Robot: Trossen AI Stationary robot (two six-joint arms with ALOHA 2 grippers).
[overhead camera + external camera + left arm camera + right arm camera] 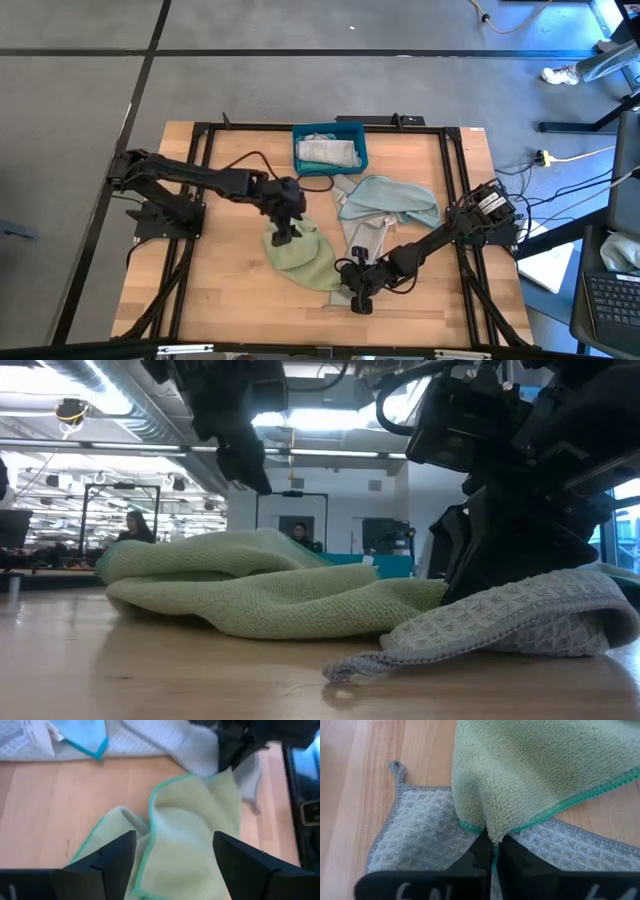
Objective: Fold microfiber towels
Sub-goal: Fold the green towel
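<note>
Right gripper is at the near edge of the wooden table, fingers clamped on a corner of the pale green microfiber towel with teal stitched edging. Right wrist view shows that corner pinched tight between the closed tips. Looks like a corner grab to pull the cloth flat or carry it over for a fold.

Under that gripper: a pale grey waffle-weave towel with a hanging loop, flat on the wood, green towel partly overlapping it. Low view has the grey edge draped at table level beside the rumpled green heap.

Green towel is bunched, not flat; wrist view shows a doubled-over flap and a curling teal hem. No clean fold yet, I'd say early in this one.

Left gripper hovers over the towel's far side, fingers spread apart, holding nothing. Likely lining up for the opposite corner.

Further back: a pale blue towel, crumpled, lying over more grey cloth. Farthest, a rigid teal-blue plastic bin with pale cloth inside.
</note>
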